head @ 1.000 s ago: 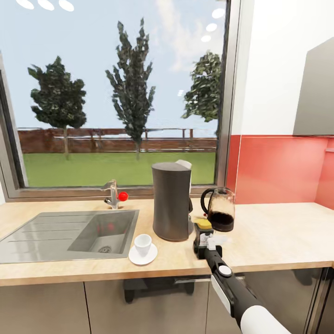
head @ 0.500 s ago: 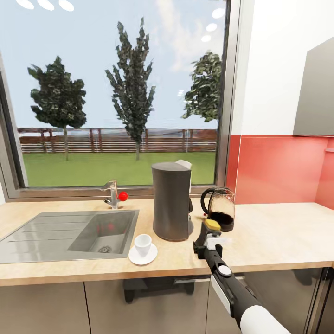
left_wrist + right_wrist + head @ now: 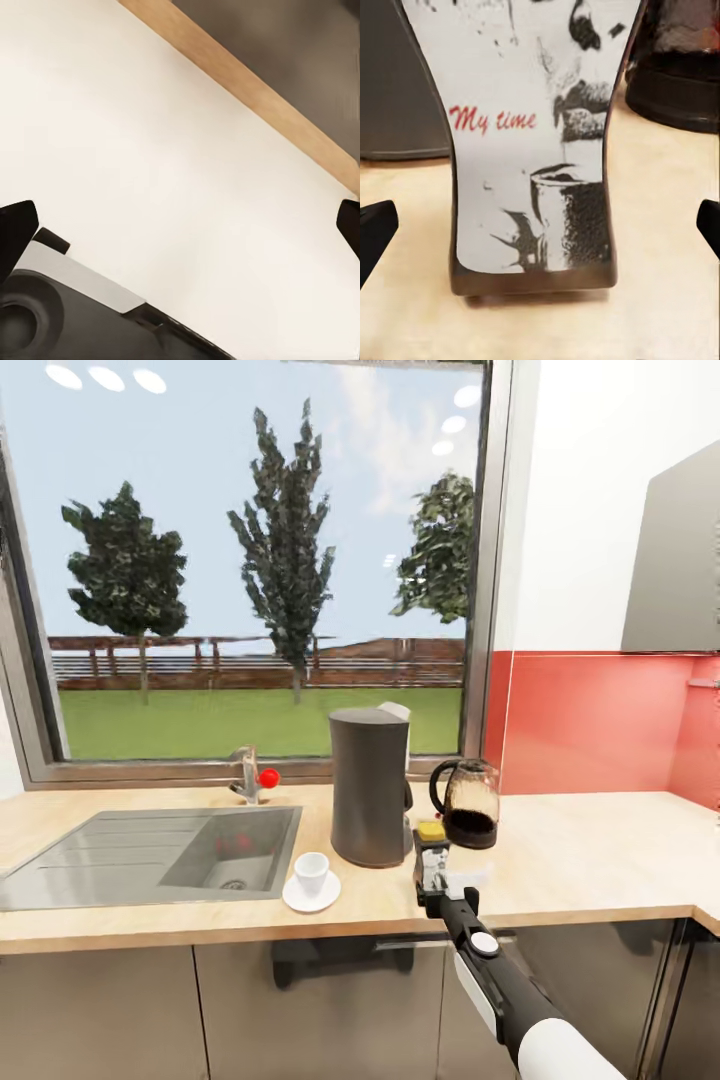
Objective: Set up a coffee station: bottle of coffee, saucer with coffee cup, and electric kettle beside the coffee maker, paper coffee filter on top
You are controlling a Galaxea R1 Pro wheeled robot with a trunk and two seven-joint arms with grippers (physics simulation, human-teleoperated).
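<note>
since the earlier frames the bottle of coffee [image 3: 432,850] has come to stand on the tabletop [image 3: 590,860], and the head camera has shifted slightly. bottle stands upright, long axis vertical, yellow cap on top, printed label facing the right end effector [image 3: 440,895], whose fingers stand spread on either side of it; contact cannot be confirmed. it sits between the coffee maker [image 3: 370,785] and the electric kettle [image 3: 466,815], near both. coffee cup [image 3: 311,871] rests on the saucer [image 3: 311,893] by the sink [image 3: 150,845]. open wooden surface extends to the right toward the red wall. left end effector [image 3: 180,225] fingers apart over a pale floor.
</note>
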